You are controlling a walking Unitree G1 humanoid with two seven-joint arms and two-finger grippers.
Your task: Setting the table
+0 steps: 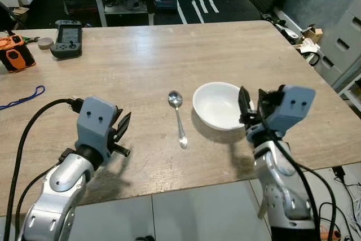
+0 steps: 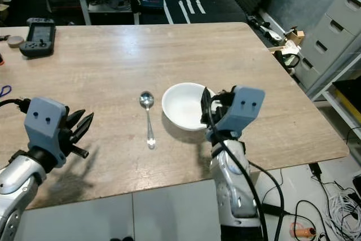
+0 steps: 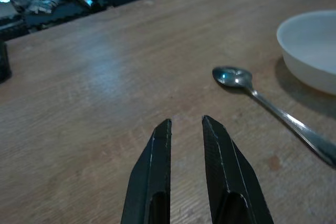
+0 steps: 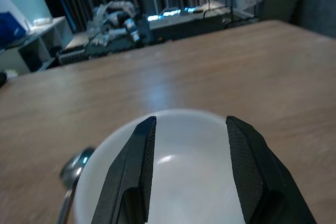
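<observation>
Left eye view, both end effectors released, spoon (image 1: 177,115) beside bowl (image 1: 217,105), handheld console (image 1: 69,38) far behind.

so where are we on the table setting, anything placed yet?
Placed: white bowl on the wooden table, spoon lying just to its left, handle toward the robot.

In hand: nothing. Right gripper is open over the bowl's near rim, not gripping it. Left gripper is empty, fingers slightly apart, low over bare table left of the spoon.

Left: can't tell; no other tableware is visible.
</observation>
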